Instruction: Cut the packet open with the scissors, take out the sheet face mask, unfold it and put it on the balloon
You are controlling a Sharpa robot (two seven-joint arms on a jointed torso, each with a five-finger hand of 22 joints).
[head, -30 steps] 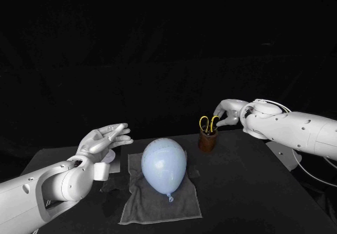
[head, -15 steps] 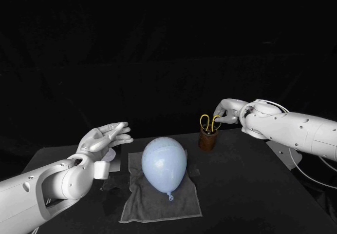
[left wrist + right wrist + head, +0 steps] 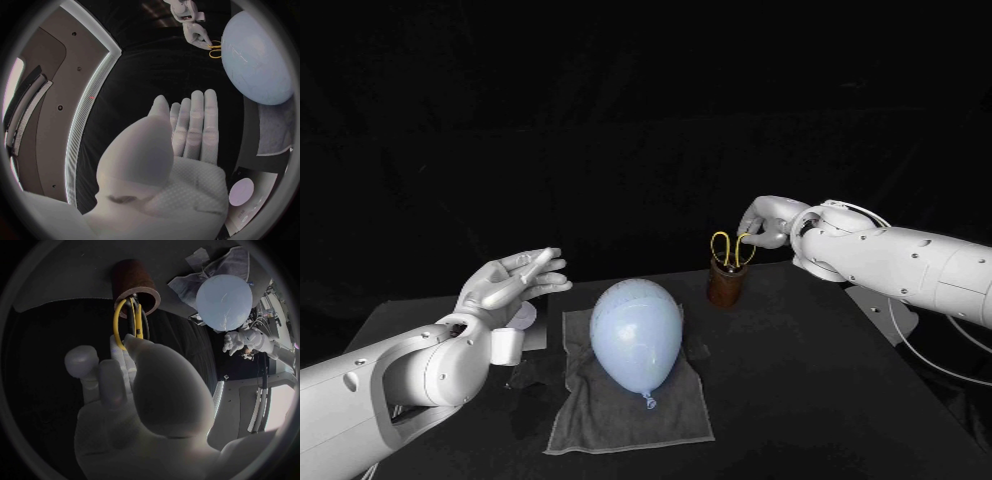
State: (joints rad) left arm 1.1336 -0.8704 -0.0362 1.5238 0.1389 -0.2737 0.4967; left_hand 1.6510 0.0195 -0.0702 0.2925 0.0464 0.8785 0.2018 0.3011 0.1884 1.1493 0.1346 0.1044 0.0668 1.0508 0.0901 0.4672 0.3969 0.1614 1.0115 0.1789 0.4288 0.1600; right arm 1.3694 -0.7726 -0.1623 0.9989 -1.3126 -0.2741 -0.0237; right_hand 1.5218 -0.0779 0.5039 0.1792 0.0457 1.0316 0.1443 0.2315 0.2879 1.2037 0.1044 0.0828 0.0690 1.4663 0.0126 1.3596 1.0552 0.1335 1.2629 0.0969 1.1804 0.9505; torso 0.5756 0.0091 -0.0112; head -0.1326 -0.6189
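The scissors [image 3: 728, 248] stand upright in a brown cup [image 3: 726, 288] at the far side of the black table [image 3: 790, 400], their blades down inside the cup and their 2 yellow handle loops sticking up above its rim. The right hand [image 3: 769, 225] has come in from the right side and pinches the loops from above – in the right wrist view its fingers [image 3: 122, 347] close on the nearer yellow loop, right over the cup's round mouth, so this hand is gripping the scissors. Just beside the cup, toward the robot and to its left, the pale blue balloon [image 3: 636, 335] lies on a grey towel [image 3: 610, 420] with its knotted end pointing at the robot and its rounded end toward the far edge; balloon and cup are near each other but not touching. The towel is spread flat under the balloon, a little crumpled along the side that faces the cup. At the towel's left edge lies a dark flat thing bearing a pale round patch [image 3: 524, 319], partly hidden behind the left wrist – I cannot tell what it is. The left hand [image 3: 516, 280] hangs above that spot, off the table, palm flat and fingers stretched out side by side, holding nothing; the left wrist view shows the same bare palm with fingers [image 3: 197, 125] straight, pointing toward the cup
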